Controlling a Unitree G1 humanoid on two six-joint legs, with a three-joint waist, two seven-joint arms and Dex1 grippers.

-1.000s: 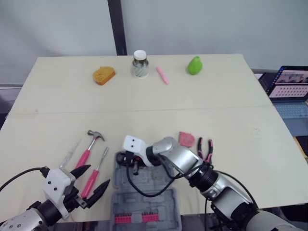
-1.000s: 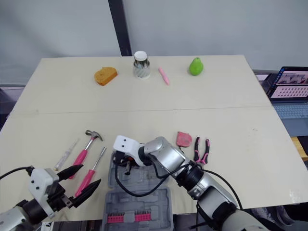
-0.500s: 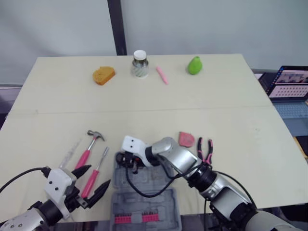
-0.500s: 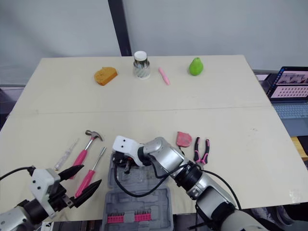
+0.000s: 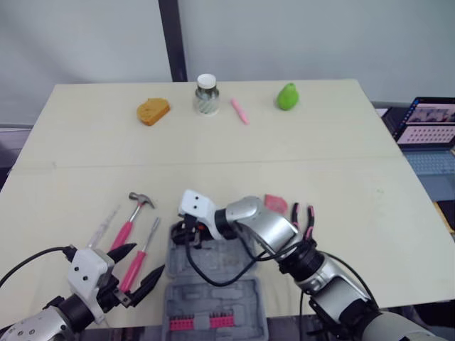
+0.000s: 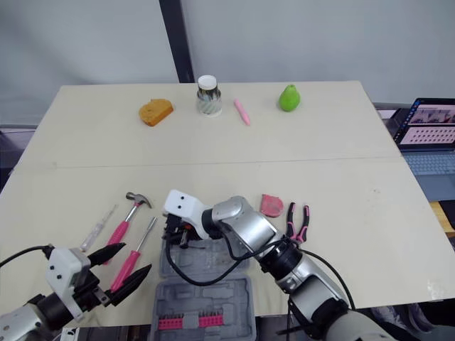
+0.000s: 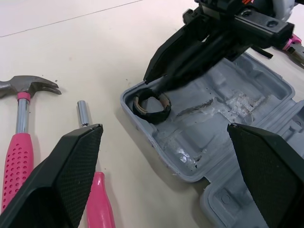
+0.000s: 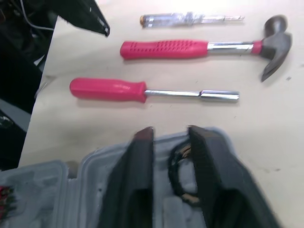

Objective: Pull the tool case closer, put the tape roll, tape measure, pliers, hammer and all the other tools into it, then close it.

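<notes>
I judge the first tool is in. The tape roll (image 7: 151,105) lies flat in the corner pocket of the open tool case (image 7: 223,118), which sits at the near edge of the bench (image 5: 334,149). The right gripper (image 8: 170,137) hangs just above the roll. Its jaws are parted a little, and as far as I can tell they are released and holding nothing.

The left gripper (image 5: 146,258) hovers at the near edge left of the case, jaws spread wide and empty, just beside the pink-handled screwdriver (image 8: 109,90).

Next I would lift the right arm straight up clear of the case wall. Then I would swing it to the tape measure (image 6: 271,205), which lies just right of the case with the pliers (image 6: 298,222) beside it. The left arm is best placed for the screwdriver, the hammer (image 5: 134,213) and the clear tester (image 8: 190,19).

From the head, the right wrist covers that corner of the case, so the left wrist view is what confirms the roll is seated. The right wrist view lays out the three left-hand tools in a row, apart from one another. The head views place the tape measure and pliers.
</notes>
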